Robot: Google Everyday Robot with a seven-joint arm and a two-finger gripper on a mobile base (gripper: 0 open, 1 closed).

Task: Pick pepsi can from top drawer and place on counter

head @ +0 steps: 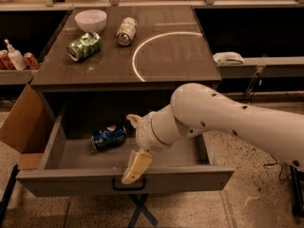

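Observation:
The pepsi can (109,137) lies on its side in the left half of the open top drawer (71,153). The drawer's front panel carries a dark bar handle (128,186). My gripper (132,148) hangs over the drawer's middle front, just right of the can and not touching it. Its fingers are spread, the lower finger (137,167) reaching down over the front panel and the upper tip close to the can's right end. The gripper is empty. The counter (171,56) with its white arc lies above the drawer.
On the counter stand a white bowl (90,19), a green-patterned can (84,45) and a pale green-and-white can (127,31), both cans on their sides. A cardboard box (23,122) leans at the drawer's left. A white bottle and red cans sit on the left shelf, a white cloth (228,58) on the right shelf.

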